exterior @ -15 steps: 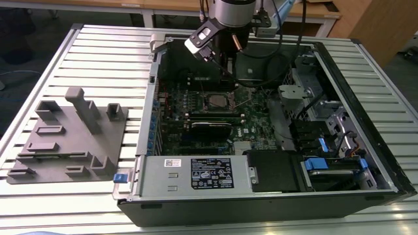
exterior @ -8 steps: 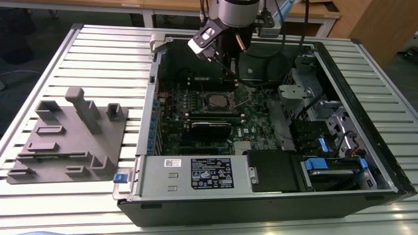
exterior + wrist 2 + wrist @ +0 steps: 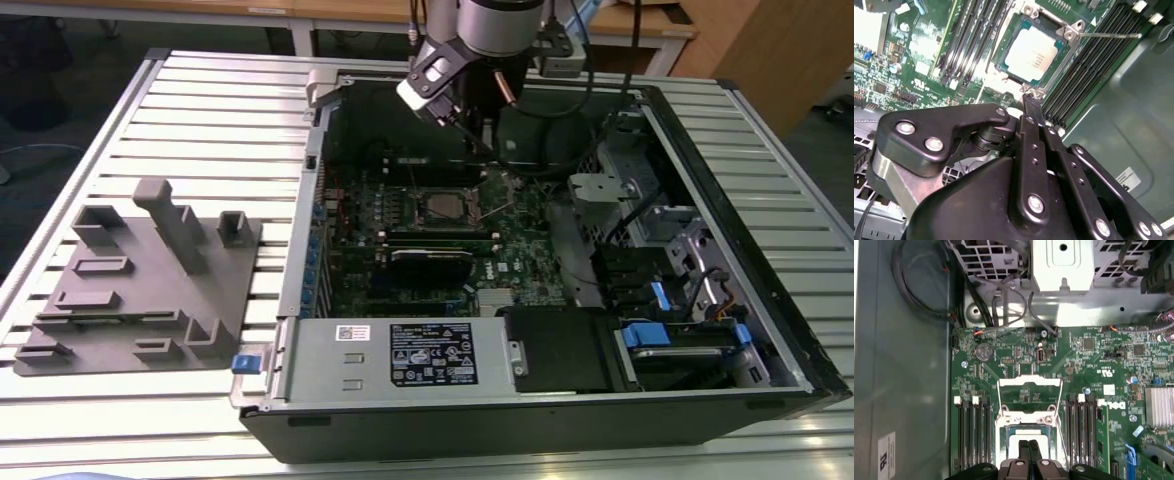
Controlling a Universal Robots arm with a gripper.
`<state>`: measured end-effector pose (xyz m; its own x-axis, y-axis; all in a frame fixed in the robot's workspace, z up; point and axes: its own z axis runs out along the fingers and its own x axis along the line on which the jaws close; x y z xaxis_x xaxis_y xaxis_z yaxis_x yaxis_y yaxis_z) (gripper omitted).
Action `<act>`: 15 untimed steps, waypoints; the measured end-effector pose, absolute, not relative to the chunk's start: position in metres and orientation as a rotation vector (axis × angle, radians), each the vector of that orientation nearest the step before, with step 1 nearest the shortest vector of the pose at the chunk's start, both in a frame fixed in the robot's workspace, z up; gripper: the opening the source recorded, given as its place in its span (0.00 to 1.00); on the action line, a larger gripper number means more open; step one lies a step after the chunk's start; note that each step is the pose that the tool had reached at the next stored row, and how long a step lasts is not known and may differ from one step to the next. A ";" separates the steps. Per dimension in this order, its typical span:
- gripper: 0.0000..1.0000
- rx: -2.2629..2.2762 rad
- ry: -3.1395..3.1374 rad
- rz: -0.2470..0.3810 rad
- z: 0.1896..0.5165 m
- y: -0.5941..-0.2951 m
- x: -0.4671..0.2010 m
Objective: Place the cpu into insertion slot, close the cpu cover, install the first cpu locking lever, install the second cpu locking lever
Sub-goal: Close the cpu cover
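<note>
- One grey fixture block (image 3: pixel 134 280) lies at the left on the slatted table (image 3: pixel 200 110), beside one open computer case (image 3: pixel 747 330).
- One cpu (image 3: pixel 1031 55) sits in the insertion slot (image 3: pixel 996 65), with two banks of memory slots (image 3: pixel 972 435) crowding its sides.
- One cpu cover (image 3: pixel 1029 383) lies swung open beyond it.
- One gripper (image 3: pixel 1029 446), clenched on nothing, hangs close above the slot; free air overhead.

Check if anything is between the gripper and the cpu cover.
Nothing visible. In the first wrist view the shut gripper hangs over the cpu seated in the insertion slot, and the cpu cover lies open just beyond it, with no cable or part between.
</note>
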<state>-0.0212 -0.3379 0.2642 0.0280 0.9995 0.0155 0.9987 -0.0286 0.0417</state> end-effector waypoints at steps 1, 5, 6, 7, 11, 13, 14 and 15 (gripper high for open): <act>0.11 2.239 2.176 0.063 0.264 -0.338 -0.020; 0.11 2.239 2.176 0.063 0.264 -0.337 -0.015; 0.11 2.238 2.176 0.063 0.264 -0.337 -0.013; 0.11 2.239 2.176 0.063 0.264 -0.337 -0.011; 0.11 2.239 2.176 0.063 0.264 -0.337 -0.005; 0.11 2.239 2.176 0.063 0.264 -0.337 -0.001; 0.11 2.239 2.176 0.063 0.264 -0.337 0.001; 0.11 2.239 2.176 0.063 0.264 -0.337 0.004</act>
<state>0.0035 -0.3370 0.2642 0.0280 0.9995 0.0156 0.9987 -0.0286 0.0417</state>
